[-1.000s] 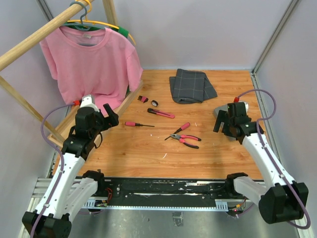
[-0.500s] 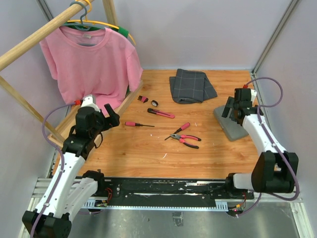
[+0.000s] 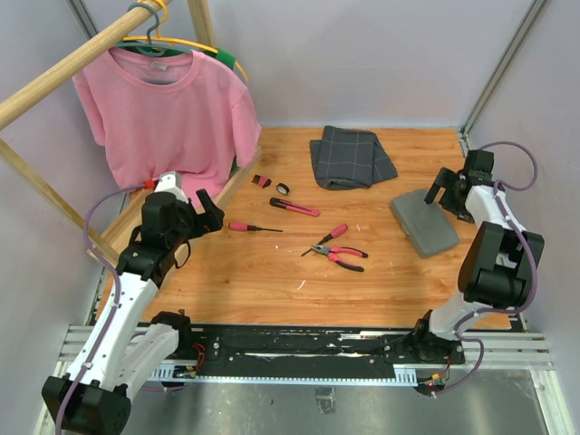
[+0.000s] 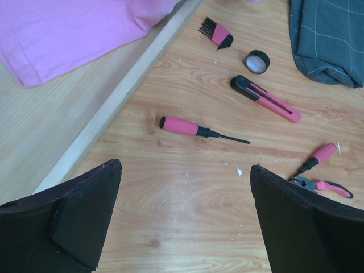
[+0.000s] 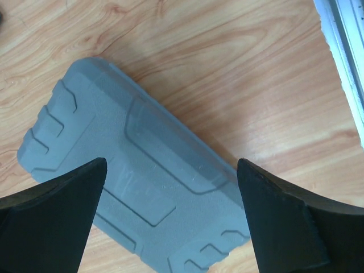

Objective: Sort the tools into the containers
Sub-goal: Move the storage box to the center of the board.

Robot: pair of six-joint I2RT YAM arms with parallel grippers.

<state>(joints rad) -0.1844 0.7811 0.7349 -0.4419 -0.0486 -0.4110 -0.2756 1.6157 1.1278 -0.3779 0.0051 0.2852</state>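
The left end effector (image 4: 185, 165) hangs wide open and empty over the left of the wooden tabletop (image 3: 254, 272). To its right lie a pink-handled screwdriver (image 4: 196, 129), a pink utility knife (image 4: 265, 98) and pink-gripped pliers (image 3: 343, 258) (all loose on the wood). At the far right, the right end effector (image 5: 172, 161) gapes empty above a grey moulded plastic case (image 5: 136, 193).

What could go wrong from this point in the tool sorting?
1. The grey case lies closed near the right edge of the table; the open right gripper above it may shove it rather than open it.
2. The pliers and small screwdriver lie head to tip, apparently touching; lifting one could drag the other.
3. The open left gripper hovers near the wooden rail and might clip it.
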